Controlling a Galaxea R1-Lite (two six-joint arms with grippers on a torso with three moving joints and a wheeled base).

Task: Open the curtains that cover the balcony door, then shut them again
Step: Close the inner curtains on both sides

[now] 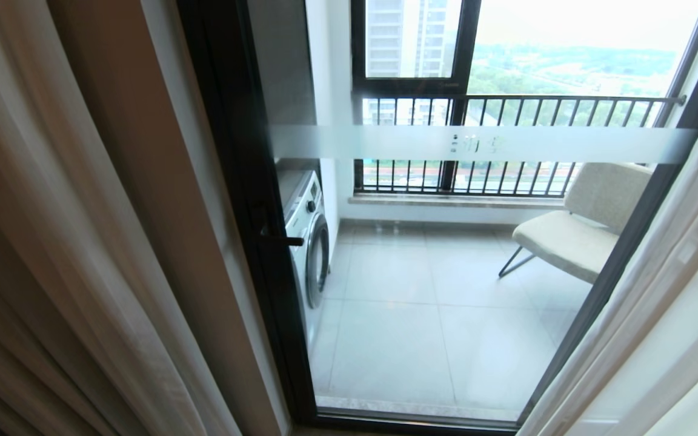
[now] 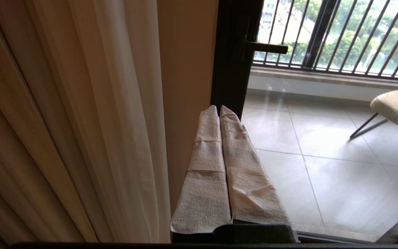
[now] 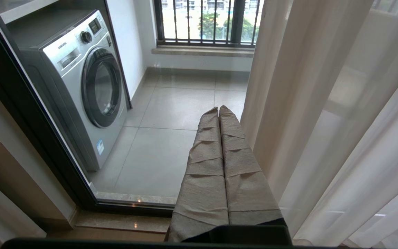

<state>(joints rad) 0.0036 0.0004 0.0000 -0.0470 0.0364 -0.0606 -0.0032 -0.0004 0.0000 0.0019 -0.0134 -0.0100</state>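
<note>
The balcony door [image 1: 440, 290] stands uncovered in the middle: glass in a black frame with a frosted band. The curtains are drawn apart. On the left hang cream-beige drapes [image 1: 52, 242] with a sheer white layer [image 2: 116, 121] beside them. On the right hang sheer white folds [image 1: 658, 303], also near my right arm [image 3: 323, 121]. My left gripper [image 2: 219, 108] is shut and empty, its wrapped fingers together, close to the door frame and apart from the left curtain. My right gripper [image 3: 218, 109] is shut and empty, just beside the right curtain's edge. Neither arm shows in the head view.
Behind the glass, a washing machine [image 1: 309, 236] stands at the left and a beige chair [image 1: 579, 230] at the right on grey tiles. A barred railing [image 1: 506, 145] runs under the outer window. A black door handle [image 1: 282, 239] juts from the frame.
</note>
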